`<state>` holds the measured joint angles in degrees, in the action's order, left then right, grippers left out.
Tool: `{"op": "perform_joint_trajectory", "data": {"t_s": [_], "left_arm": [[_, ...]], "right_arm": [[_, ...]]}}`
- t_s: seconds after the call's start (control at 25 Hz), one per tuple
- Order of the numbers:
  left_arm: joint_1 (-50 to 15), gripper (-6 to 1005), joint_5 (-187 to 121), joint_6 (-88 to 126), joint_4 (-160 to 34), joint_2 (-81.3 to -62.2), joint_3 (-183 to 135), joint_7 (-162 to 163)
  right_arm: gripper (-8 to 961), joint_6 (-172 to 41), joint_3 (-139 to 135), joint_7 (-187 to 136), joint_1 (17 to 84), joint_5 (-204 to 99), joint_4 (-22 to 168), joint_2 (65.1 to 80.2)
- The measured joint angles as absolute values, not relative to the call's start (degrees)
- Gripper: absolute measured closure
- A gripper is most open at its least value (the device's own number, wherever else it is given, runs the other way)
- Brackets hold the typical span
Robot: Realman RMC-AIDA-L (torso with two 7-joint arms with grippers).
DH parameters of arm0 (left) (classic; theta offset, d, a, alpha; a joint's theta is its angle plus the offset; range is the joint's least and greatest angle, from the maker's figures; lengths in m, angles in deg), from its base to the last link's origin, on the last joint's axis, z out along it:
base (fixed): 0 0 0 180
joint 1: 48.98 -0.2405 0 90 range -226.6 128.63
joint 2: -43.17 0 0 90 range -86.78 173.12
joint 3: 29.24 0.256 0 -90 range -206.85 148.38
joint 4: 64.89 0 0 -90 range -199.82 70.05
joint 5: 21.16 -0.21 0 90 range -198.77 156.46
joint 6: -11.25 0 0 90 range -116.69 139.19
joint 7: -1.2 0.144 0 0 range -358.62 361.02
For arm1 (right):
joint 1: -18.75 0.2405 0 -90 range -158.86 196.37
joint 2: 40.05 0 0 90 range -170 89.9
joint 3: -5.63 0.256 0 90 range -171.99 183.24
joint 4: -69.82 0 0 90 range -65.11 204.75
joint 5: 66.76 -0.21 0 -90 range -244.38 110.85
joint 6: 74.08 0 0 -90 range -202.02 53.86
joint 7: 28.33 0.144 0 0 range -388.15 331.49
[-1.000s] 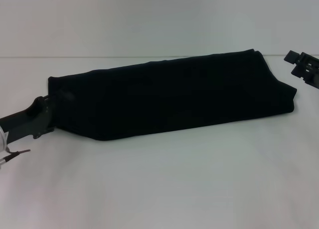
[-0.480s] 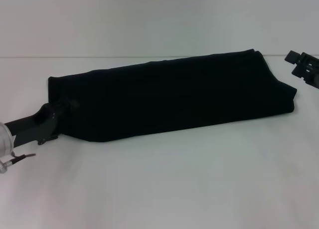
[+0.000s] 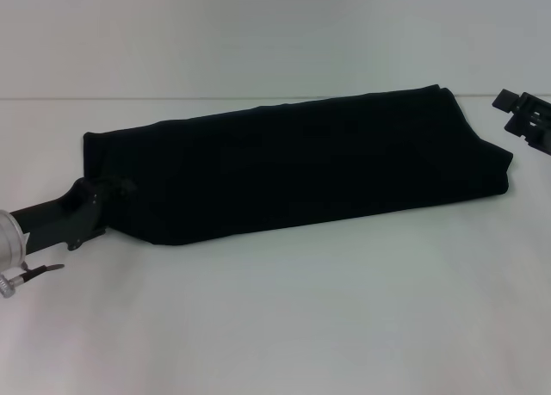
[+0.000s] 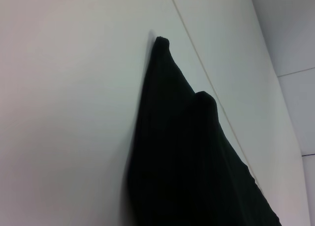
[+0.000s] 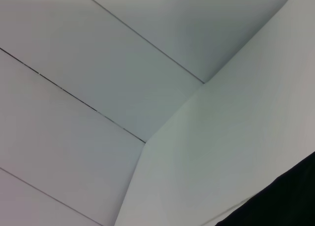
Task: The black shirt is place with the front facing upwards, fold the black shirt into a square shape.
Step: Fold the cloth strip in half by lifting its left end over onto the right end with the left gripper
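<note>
The black shirt [image 3: 301, 163] lies on the white table as a long folded strip, running from near left to far right. Its white letters and neck label are hidden. My left gripper [image 3: 108, 197] is at the strip's near left corner, against the cloth edge. The left wrist view shows the shirt [image 4: 187, 162] close up, stretching away along the table. My right gripper [image 3: 527, 115] is at the far right edge of the head view, apart from the shirt's right end. A dark corner of the shirt [image 5: 285, 196] shows in the right wrist view.
The white table [image 3: 301, 309] spreads around the shirt, with a back edge line [image 3: 172, 98] behind it. White wall panels [image 5: 98, 63] stand beyond the table.
My left gripper has barely moved and is still at the shirt's near left corner. My right gripper has not moved. The shirt has barely moved.
</note>
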<state>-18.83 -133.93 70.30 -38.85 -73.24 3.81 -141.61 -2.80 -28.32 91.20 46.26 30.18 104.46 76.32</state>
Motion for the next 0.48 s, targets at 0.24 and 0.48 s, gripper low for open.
{"op": "perform_joint_trajectory", "data": {"t_s": [0.24,0.48], "left_arm": [[-18.84,545,-133.88,70.27,-38.8,-73.29,3.76,-141.61],[-18.87,727,-133.49,70.33,-38.64,-73.26,3.38,-141.35]], "right_arm": [[208,-2.8,-28.3,91.2,46.26,30.18,104.18,76.21],[208,-2.79,-28.15,91.2,46.26,30.18,104.18,76.23]]}}
